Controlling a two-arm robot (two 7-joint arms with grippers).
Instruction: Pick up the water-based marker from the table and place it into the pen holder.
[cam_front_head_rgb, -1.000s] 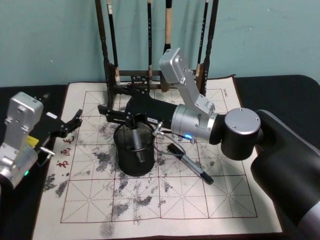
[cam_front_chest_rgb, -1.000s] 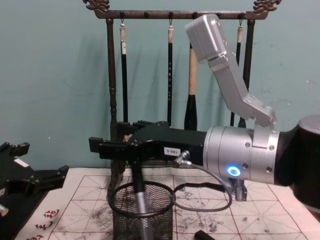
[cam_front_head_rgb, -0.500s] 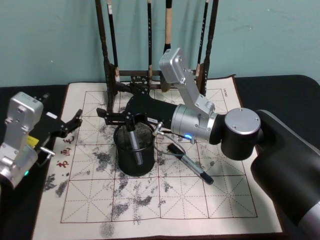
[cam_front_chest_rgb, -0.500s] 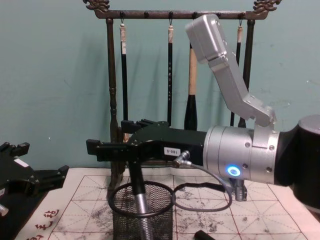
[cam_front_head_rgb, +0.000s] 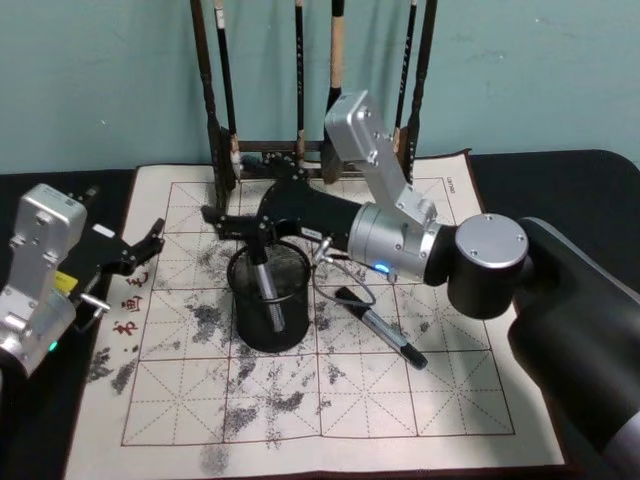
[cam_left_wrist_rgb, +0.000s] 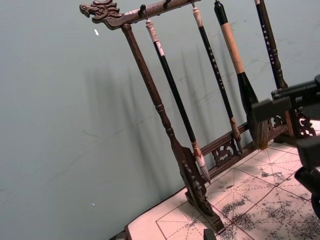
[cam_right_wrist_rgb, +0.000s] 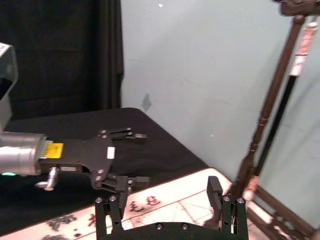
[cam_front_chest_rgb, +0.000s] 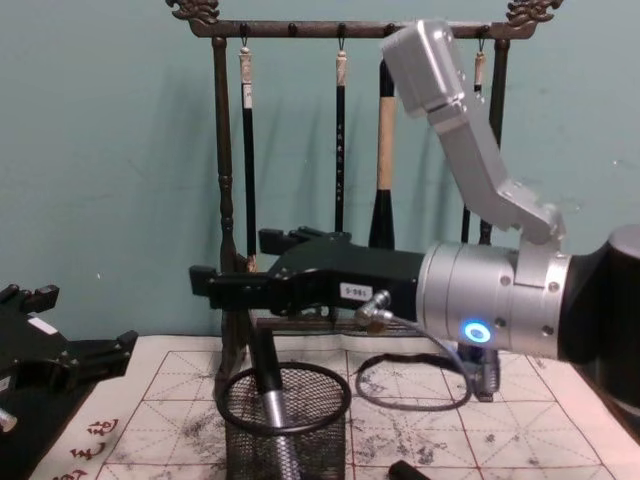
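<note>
Currently I read the right tool (cam_front_head_rgb: 215, 220) above the pen holder (cam_front_head_rgb: 243, 322), fingers apart; the water-based marker (cam_front_head_rgb: 268, 290) leans inside it (dark end up). The left tool (cam_front_head_rgb: 152, 248), fingers spread, sits at the left edge of the black counter (cam_front_head_rgb: 560, 190). Stained grid mat (cam_front_head_rgb: 330, 400); teal wall (cam_front_head_rgb: 100, 80) behind.

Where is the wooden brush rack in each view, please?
Head view: brush rack at the mat's far edge, behind the pen holder.
Chest view: rack behind the right gripper, against the wall.
Left wrist view: rack at the mat's edge.
Right wrist view: one rack post against the wall.
Shared landmark: the mat.
</note>
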